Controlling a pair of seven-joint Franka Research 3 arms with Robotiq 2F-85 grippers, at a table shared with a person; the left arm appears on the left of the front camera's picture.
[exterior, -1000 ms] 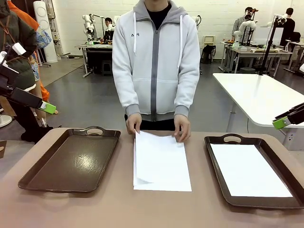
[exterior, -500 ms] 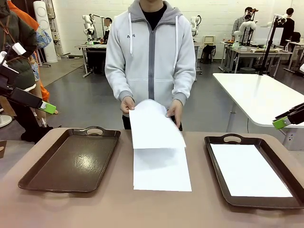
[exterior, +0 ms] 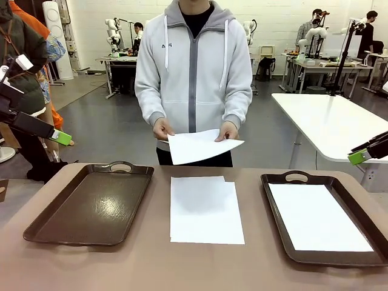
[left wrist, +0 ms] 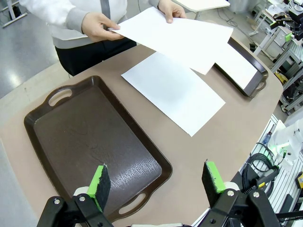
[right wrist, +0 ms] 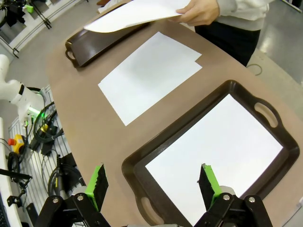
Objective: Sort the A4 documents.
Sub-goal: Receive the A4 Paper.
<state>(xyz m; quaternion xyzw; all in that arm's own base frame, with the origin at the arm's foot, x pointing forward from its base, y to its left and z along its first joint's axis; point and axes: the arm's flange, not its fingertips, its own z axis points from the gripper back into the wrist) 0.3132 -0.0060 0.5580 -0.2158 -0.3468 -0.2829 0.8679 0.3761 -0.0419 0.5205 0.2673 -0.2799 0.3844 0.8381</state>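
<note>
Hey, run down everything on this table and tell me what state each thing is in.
Left tray: empty.
Right tray: holds white paper lying flat.
Held sheet: off the table, gripped at both sides by the person.
Paper stack: flat on the table between the trays, sheets slightly misaligned.
Left end effector: open, empty.
Right end effector: open, empty.

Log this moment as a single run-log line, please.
person: both hands hold one A4 sheet aloft | centre stack: lying flat | right tray: holds sorted sheet | left pincer: open | right pincer: open
</note>
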